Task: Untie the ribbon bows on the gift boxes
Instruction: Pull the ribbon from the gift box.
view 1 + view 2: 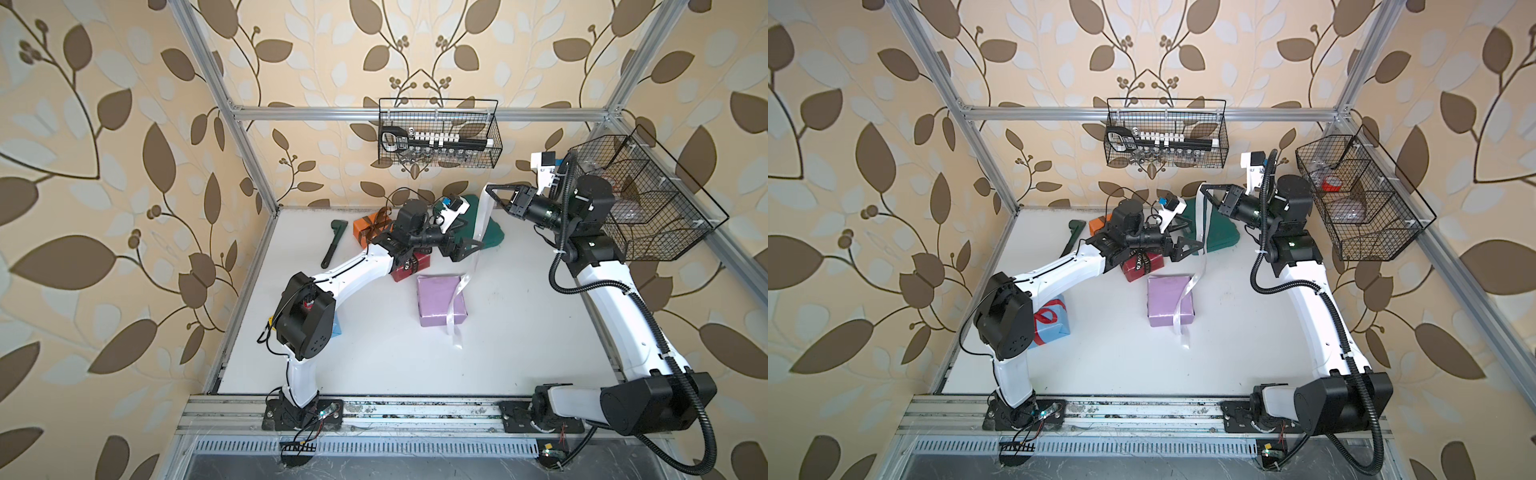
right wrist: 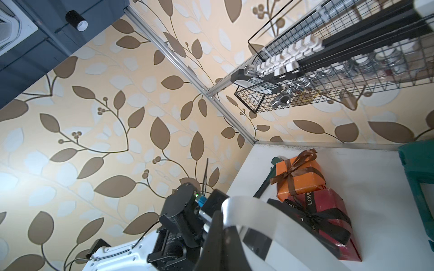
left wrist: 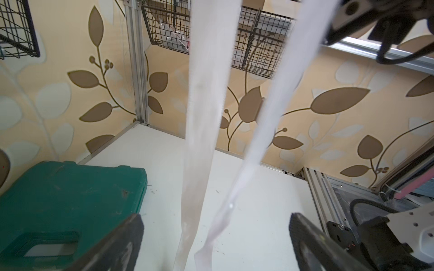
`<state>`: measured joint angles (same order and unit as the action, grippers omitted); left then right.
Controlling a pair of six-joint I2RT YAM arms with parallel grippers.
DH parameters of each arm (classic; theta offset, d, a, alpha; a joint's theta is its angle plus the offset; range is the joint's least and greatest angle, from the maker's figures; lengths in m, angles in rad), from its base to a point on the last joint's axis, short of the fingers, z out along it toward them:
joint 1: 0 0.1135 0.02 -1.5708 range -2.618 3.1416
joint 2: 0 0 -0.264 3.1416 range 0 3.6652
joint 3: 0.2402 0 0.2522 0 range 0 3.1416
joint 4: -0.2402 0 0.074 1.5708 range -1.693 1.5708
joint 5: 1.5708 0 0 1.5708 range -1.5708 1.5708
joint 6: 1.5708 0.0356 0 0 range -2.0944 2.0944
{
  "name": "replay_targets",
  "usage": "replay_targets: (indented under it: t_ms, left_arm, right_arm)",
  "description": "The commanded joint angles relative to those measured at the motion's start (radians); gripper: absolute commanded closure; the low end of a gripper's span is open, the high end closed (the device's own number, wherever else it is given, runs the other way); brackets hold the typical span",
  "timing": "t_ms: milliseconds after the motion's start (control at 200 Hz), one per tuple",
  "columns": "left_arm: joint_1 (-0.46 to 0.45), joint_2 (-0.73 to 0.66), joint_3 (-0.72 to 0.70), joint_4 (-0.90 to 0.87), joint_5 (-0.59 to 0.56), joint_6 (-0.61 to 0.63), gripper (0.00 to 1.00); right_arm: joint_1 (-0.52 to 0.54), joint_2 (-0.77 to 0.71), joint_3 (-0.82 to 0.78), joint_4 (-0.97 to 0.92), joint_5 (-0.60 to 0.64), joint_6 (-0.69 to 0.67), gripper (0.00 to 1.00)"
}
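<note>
Nearest you, the loose tail of the white ribbon point(image 1: 450, 309) lies on the table point(image 1: 374, 353), then runs across the top of the lilac box point(image 1: 432, 299) and climbs away from its far edge. No bow shows there, so this knot looks undone, though any turn under the box is hidden. Just beyond, your left gripper point(image 3: 216, 225) is released, and both hanging strands pass between its fingers point(image 3: 126, 239). Higher and farther back, the right gripper point(image 1: 490, 190) is clenched on the ribbon's upper end. Draw that end up and away slowly and watch the box. If it drags or tips, close the left claw low on one strand and ease the slack out. Behind these, the dark red box point(image 2: 333, 204) and orange box point(image 2: 305, 179) have their black ribbon point(image 2: 317, 218) and brown ribbon point(image 2: 292, 173) tied, so take those next.
</note>
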<state>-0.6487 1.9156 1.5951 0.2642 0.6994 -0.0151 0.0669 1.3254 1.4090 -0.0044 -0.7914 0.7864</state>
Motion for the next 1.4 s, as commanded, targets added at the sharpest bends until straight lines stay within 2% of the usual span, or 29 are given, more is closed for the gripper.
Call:
replay_targets:
  t_ms: [0, 165, 340, 380, 420, 505, 570, 625, 740, 850, 1145, 1165, 1185, 1215, 1220, 1230, 1240, 1265, 1395]
  left_arm:
    - [-0.007, 0.049, 0.087, 0.118, 0.009, -0.049, 0.01]
    - [-0.007, 0.126, 0.182, 0.155, 0.005, -0.135, 0.01]
    - [-0.008, 0.154, 0.224, 0.101, 0.013, -0.145, 0.01]
    - [-0.008, 0.153, 0.229, 0.081, 0.018, -0.142, 0.06]
    - [-0.006, 0.152, 0.238, 0.041, 0.026, -0.127, 0.15]
    - [-0.005, 0.135, 0.236, -0.040, 0.038, -0.085, 0.49]
    - [-0.001, 0.111, 0.208, -0.073, 0.039, -0.056, 0.66]
    - [0.003, 0.094, 0.180, -0.081, 0.038, -0.043, 0.74]
    - [0.014, 0.063, 0.138, -0.086, 0.037, -0.042, 0.81]
    - [0.025, 0.045, 0.133, -0.132, 0.041, -0.034, 1.00]
    - [0.038, 0.014, 0.134, -0.235, 0.021, -0.039, 1.00]
    - [0.039, 0.011, 0.135, -0.239, 0.014, -0.040, 1.00]
    - [0.039, 0.009, 0.136, -0.245, 0.005, -0.042, 1.00]
    - [0.040, 0.006, 0.142, -0.260, -0.007, -0.042, 1.00]
    - [0.041, 0.005, 0.144, -0.262, -0.009, -0.042, 1.00]
    - [0.040, 0.005, 0.146, -0.271, -0.011, -0.040, 1.00]
    - [0.042, 0.005, 0.150, -0.280, -0.015, -0.039, 1.00]
    - [0.043, 0.005, 0.165, -0.309, -0.023, -0.039, 1.00]
    - [0.062, 0.015, 0.255, -0.479, -0.038, -0.039, 1.00]
  right_arm:
    - [0.016, 0.013, 0.042, 0.050, -0.034, 0.027, 1.00]
    - [0.023, 0.013, 0.040, 0.070, -0.035, 0.038, 1.00]
    - [0.024, 0.003, 0.038, 0.066, -0.033, 0.027, 1.00]
    - [0.022, 0.000, 0.038, 0.060, -0.030, 0.021, 1.00]
    - [0.020, -0.004, 0.040, 0.049, -0.023, 0.010, 1.00]
    - [0.013, -0.014, 0.044, 0.027, -0.008, -0.011, 1.00]
    - [0.006, -0.021, 0.044, 0.020, -0.006, -0.018, 1.00]
    - [-0.001, -0.026, 0.038, 0.020, -0.005, -0.018, 1.00]
    - [-0.015, -0.032, 0.034, 0.020, -0.003, -0.018, 1.00]
    - [-0.032, -0.038, 0.026, 0.006, 0.008, -0.029, 1.00]
    - [-0.050, -0.034, -0.042, 0.027, 0.002, -0.023, 1.00]
    - [-0.050, -0.033, -0.043, 0.018, -0.001, -0.030, 0.89]
    - [-0.050, -0.032, -0.045, 0.007, 0.001, -0.036, 0.73]
    - [-0.050, -0.034, -0.048, -0.020, 0.011, -0.051, 0.32]
    - [-0.050, -0.034, -0.048, -0.025, 0.015, -0.053, 0.28]
    - [-0.050, -0.034, -0.051, -0.037, 0.023, -0.062, 0.11]
    - [-0.050, -0.034, -0.053, -0.048, 0.030, -0.068, 0.03]
    - [-0.052, -0.038, -0.055, -0.077, 0.049, -0.087, 0.01]
    - [-0.061, -0.065, -0.122, -0.140, 0.105, -0.136, 0.00]
